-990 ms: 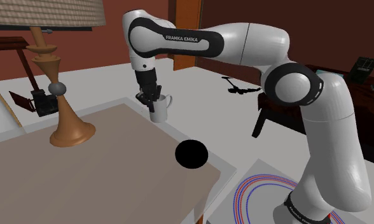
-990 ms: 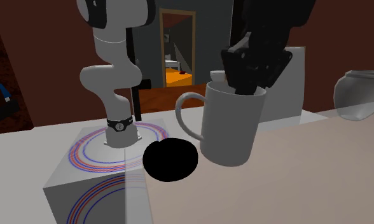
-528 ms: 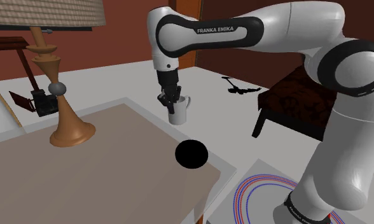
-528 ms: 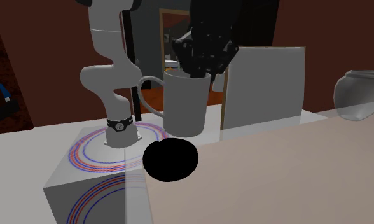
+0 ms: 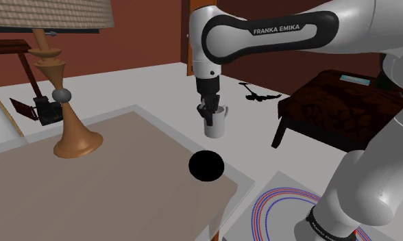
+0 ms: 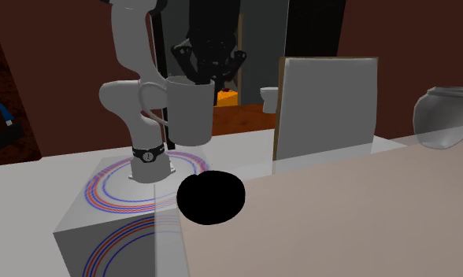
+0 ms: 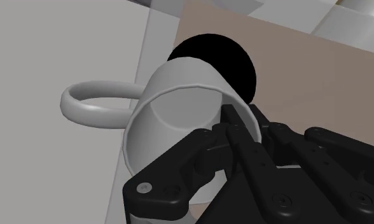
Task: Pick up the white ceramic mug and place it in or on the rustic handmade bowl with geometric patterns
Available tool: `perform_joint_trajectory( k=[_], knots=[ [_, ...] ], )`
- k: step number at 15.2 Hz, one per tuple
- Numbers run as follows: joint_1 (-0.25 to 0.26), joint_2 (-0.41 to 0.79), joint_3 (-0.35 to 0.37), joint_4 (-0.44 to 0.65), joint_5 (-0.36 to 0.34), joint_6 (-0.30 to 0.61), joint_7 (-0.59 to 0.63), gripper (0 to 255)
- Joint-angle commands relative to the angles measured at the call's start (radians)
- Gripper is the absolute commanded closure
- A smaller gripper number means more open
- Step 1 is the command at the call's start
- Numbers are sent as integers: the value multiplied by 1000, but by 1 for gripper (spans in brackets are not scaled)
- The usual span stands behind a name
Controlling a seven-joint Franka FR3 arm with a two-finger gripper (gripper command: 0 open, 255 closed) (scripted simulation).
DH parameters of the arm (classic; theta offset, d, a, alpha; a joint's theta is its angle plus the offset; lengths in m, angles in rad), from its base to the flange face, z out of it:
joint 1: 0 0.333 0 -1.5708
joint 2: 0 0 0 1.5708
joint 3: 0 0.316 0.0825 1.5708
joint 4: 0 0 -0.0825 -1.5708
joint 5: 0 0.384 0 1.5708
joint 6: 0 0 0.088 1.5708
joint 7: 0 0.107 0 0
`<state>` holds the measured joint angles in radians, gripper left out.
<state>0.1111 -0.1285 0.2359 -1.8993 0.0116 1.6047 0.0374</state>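
I have the gripper (image 5: 210, 111) pinching the mug (image 5: 214, 125) by its rim, one finger inside the wall and one outside. The mug hangs clear of the table (image 5: 118, 185), out past the edge where the round black bowl (image 5: 206, 166) sits near a corner. I judge the whitish-grey cup stiff, smooth and fairly light, but brittle and slick. A rim pinch roughly opposite the handle could let it swing or slip, so I'd lower it gently.
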Motion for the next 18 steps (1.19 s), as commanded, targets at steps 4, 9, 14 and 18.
perform_joint_trajectory(
  k=[4,9,14,18],
  knots=[
    [-1,-21,-3,-82,4,61,-6,255],
    [0,-14,-1,-142,3,128,-4,255],
    [1,-1,1,-196,1,194,-1,255],
    [1,8,2,-225,0,233,1,255]
  ],
)
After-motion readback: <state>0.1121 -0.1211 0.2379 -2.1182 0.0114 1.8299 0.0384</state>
